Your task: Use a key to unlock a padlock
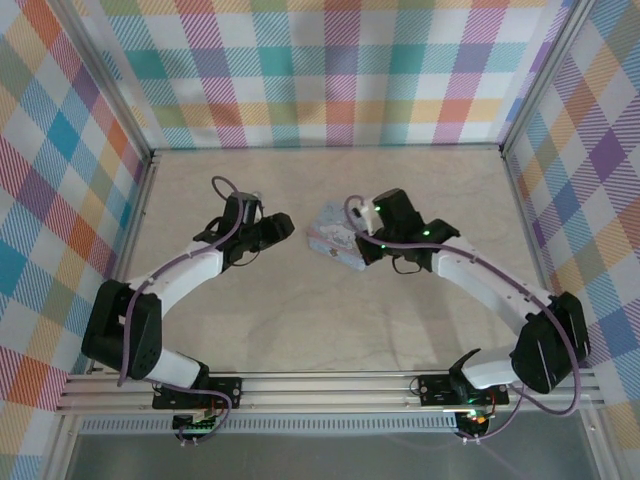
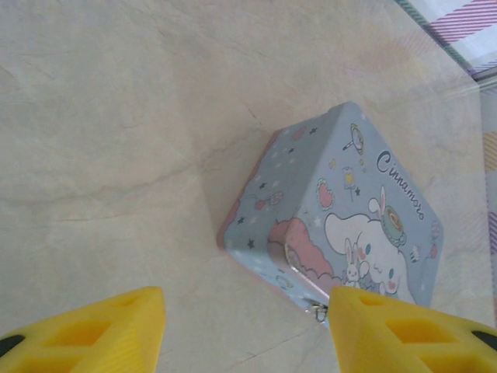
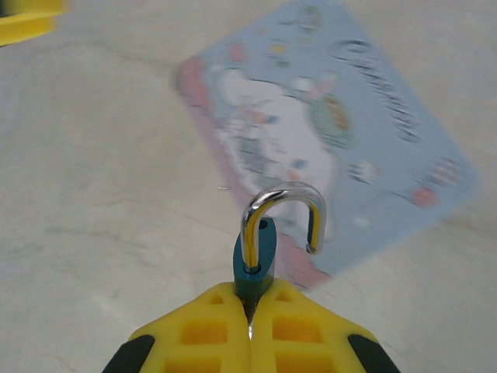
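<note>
Between the ribbed yellow fingers of the right gripper [image 3: 250, 307], pressed shut, sat the padlock [image 3: 256, 260], a small teal block with its shiny steel shackle [image 3: 279, 194] swung free. Just beyond lay a pale blue rectangular tin [image 2: 349, 194] lettered "Cinnamoro". The left gripper [image 2: 247, 305] stood spread and empty over the marbled tabletop [image 2: 116, 116].

The walls [image 1: 330, 70] had bright checks in many colors. The table [image 1: 300, 330] was pale like marble, with a metal rail [image 1: 330, 388] in front.
</note>
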`<control>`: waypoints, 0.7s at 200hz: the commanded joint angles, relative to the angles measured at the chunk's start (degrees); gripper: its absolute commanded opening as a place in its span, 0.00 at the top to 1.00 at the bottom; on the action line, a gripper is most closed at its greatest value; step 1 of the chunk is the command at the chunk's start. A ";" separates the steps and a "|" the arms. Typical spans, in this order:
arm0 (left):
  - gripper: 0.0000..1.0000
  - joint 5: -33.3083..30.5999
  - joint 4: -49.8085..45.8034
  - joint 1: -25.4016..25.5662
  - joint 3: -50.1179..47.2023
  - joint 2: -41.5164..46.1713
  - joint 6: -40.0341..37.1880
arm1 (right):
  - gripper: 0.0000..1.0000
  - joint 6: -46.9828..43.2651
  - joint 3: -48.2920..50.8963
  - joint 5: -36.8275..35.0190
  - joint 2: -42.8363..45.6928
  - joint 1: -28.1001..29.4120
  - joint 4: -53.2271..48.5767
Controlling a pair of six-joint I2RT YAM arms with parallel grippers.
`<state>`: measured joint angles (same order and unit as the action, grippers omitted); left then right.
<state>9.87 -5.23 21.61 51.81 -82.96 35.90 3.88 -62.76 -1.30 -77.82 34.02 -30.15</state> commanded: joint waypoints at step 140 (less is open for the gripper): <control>0.38 -6.51 -6.02 -0.65 -2.81 4.27 -3.69 | 0.99 16.95 -0.26 -16.96 -17.27 -17.27 -10.72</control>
<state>4.73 -9.80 21.61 49.93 -80.05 33.32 19.18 -60.34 -16.49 -92.05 16.88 -39.77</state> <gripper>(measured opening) 0.611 0.060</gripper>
